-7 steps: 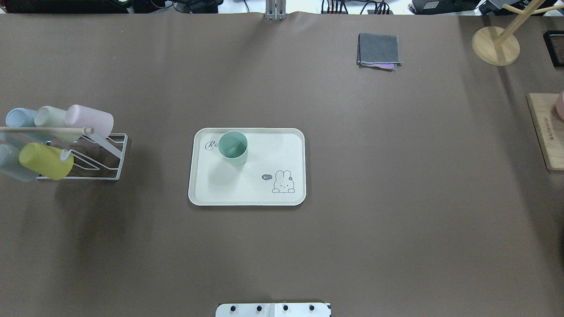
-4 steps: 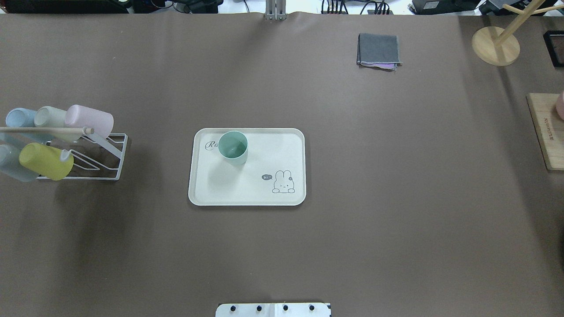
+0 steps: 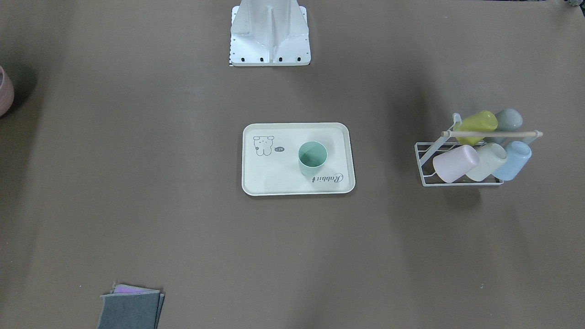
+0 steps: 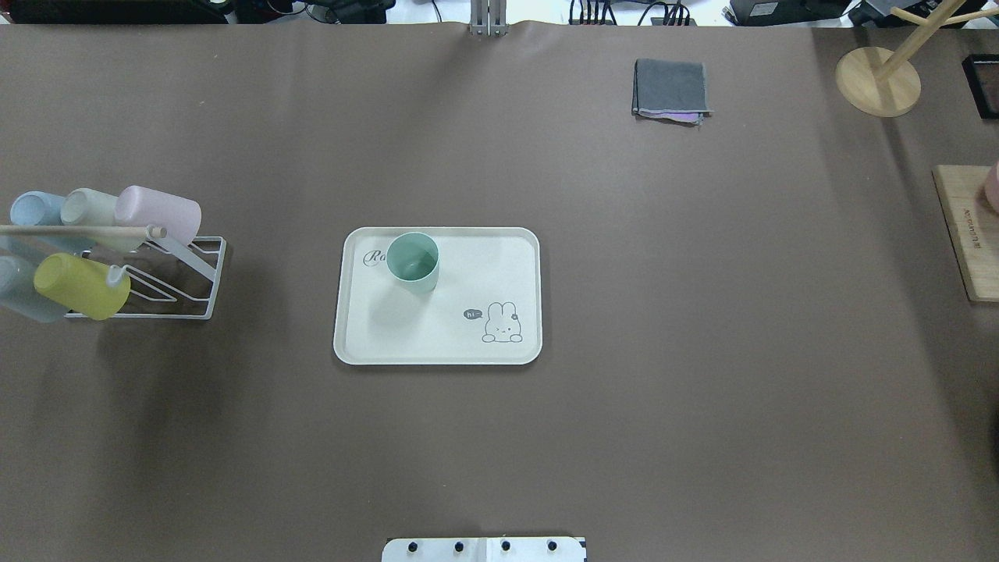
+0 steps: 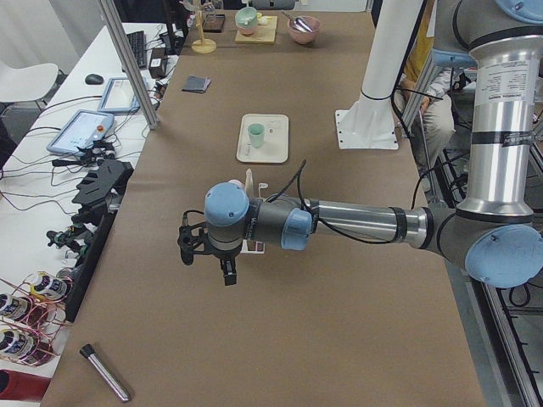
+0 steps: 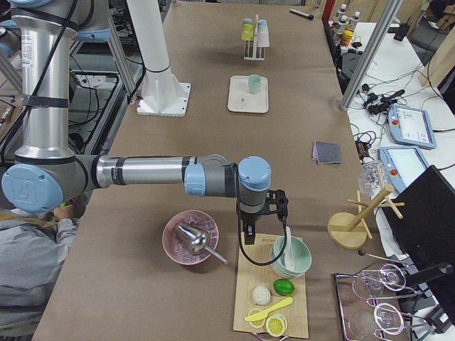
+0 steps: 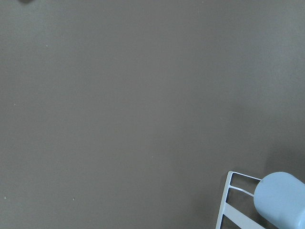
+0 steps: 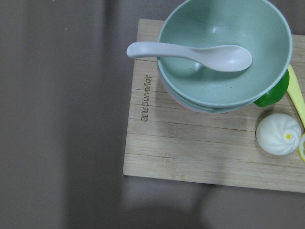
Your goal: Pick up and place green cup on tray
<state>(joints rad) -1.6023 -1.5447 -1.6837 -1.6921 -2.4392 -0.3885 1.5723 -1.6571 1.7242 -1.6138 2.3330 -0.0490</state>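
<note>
The green cup [image 4: 412, 261] stands upright on the cream tray [image 4: 437, 337], in its corner by the "Rabbit" script; it also shows in the front view [image 3: 312, 158] on the tray [image 3: 274, 179]. Neither gripper is near it. The left gripper [image 5: 208, 261] hangs above the bare table near the table's left end, away from the tray [image 5: 276, 146]. The right gripper [image 6: 261, 222] hangs over the wooden board at the table's right end. Both show only in the side views, and both are open.
A white wire rack [image 4: 183, 300] at the left holds several cups, among them a lime one [image 4: 78, 285]. A grey folded cloth [image 4: 671, 87] and a wooden stand [image 4: 878, 82] lie at the far right. A wooden board [image 8: 190, 152] carries a green bowl [image 8: 224, 62] with a spoon.
</note>
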